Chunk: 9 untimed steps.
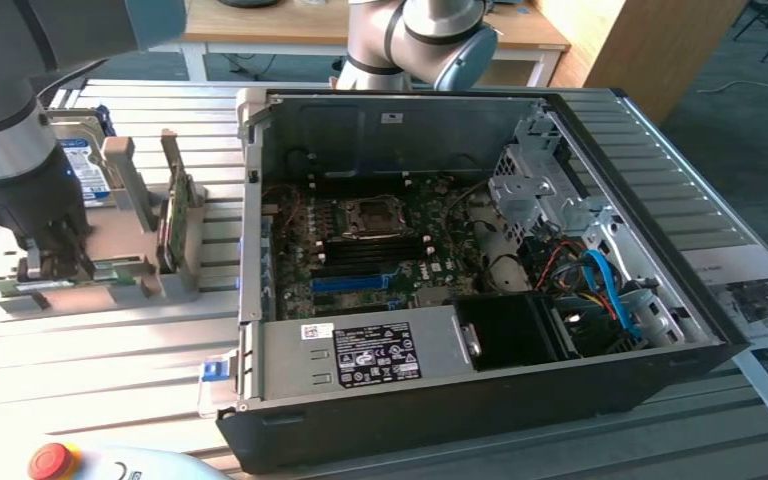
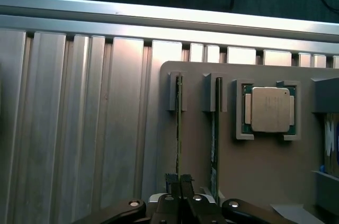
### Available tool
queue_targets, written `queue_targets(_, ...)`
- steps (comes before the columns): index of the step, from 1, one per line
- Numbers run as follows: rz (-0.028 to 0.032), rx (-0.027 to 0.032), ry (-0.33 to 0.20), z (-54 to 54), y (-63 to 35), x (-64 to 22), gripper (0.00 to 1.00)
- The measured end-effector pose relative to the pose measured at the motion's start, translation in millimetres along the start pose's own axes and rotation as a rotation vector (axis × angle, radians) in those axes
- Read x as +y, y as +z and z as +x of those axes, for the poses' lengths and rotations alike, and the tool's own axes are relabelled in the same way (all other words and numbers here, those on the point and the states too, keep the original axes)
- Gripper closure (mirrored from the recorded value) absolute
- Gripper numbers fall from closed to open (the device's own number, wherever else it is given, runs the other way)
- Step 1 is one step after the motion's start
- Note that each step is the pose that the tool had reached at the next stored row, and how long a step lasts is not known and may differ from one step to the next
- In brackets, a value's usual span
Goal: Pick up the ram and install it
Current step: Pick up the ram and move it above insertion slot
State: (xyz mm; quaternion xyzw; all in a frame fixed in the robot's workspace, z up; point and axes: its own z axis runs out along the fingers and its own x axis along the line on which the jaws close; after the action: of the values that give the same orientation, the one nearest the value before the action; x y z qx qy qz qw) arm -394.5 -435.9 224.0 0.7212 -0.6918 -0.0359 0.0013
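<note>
the gripper's (image 2: 179, 179) two dark, blocky jaws pinch the ram (image 2: 178, 128), a thin green board seen edge-on, slotted in a matte grey holder (image 2: 265, 176). a second stick (image 2: 215, 128) stands just beside the jaws, with one square metal-lidded processor (image 2: 270, 108) beyond it, on a ribbed aluminium table (image 2: 79, 128).

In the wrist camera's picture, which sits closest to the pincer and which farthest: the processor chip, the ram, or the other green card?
1. The ram: clamped in the pincer.
2. The green card: edge-on in the neighbouring slot.
3. The processor chip: in its square pocket, beyond the card.
</note>
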Motion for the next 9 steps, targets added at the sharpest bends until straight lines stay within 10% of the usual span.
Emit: queue_targets(9,-0.0001,0.0014,0.000,-0.8,-16.0,0.1,0.88)
